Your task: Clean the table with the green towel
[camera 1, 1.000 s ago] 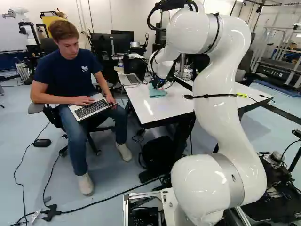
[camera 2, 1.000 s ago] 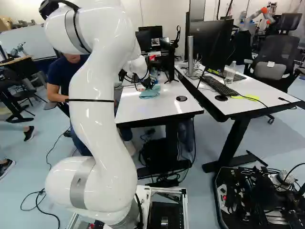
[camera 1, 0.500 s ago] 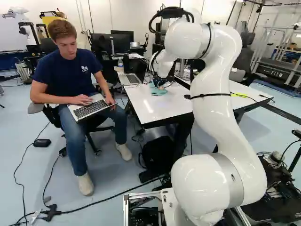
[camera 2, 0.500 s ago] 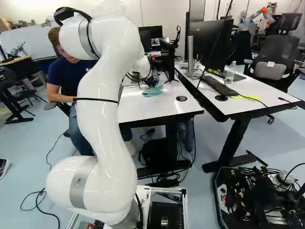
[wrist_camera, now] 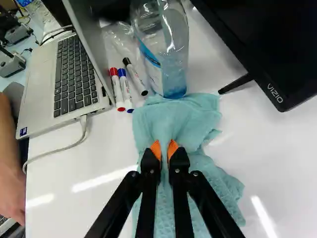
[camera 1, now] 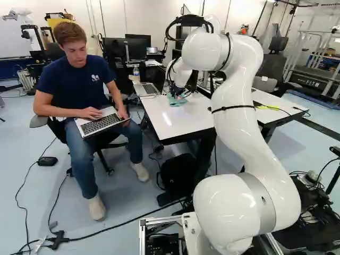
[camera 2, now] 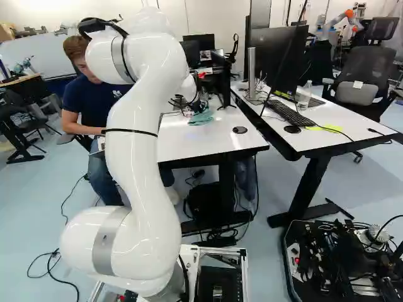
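An open laptop [wrist_camera: 74, 79] sits on a white counter [wrist_camera: 106, 151], its charging cable [wrist_camera: 67, 148] curving over the surface. Beside it lie a red marker [wrist_camera: 117, 88], a blue marker [wrist_camera: 125, 90] and a black marker [wrist_camera: 134, 75]. Next, a clear plastic bottle [wrist_camera: 166, 49] with blue liquid stands upright, so close to the towel that contact cannot be judged. The end effector [wrist_camera: 164, 150] pinches a bunched fold of the green towel [wrist_camera: 173, 116] between its orange pads; the rest of the cloth spreads on the counter. The step in hand appears to be wiping. The next move likely calls for a firm pinch and a low, level sweep away from the bottle and markers, which a careless push could knock. Across the towel from the laptop is a black monitor [wrist_camera: 277, 39], its foot close to the cloth. The white robot arm [camera 1: 234, 106] reaches over the counter.
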`<state>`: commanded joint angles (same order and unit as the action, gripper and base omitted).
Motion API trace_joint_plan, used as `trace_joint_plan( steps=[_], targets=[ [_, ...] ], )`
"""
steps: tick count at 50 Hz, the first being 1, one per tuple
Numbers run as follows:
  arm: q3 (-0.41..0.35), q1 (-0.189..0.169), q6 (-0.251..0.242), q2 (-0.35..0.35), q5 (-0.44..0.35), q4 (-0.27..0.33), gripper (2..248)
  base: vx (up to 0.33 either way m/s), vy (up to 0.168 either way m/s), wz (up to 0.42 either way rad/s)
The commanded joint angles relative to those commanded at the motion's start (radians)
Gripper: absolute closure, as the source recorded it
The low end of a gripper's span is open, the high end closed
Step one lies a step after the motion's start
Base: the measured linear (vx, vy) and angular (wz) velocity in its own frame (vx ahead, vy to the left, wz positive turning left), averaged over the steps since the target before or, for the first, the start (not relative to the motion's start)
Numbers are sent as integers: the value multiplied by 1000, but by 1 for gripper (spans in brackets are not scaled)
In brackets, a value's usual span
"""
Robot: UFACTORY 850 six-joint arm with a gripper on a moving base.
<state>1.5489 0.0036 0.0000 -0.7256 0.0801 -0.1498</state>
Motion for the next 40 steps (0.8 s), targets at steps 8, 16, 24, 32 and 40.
trace_joint_plan(
  steps=[8,16,24,32,40],
  targets=[
    [-45,10,0,32,0,0,214,0,0,0],
    [-94,18,0,66,0,0,214,0,0,0],
    [-141,21,0,100,0,0,214,0,0,0],
    [-188,23,0,134,0,0,214,0,0,0],
    [-234,20,0,168,0,0,214,0,0,0]
  ],
)
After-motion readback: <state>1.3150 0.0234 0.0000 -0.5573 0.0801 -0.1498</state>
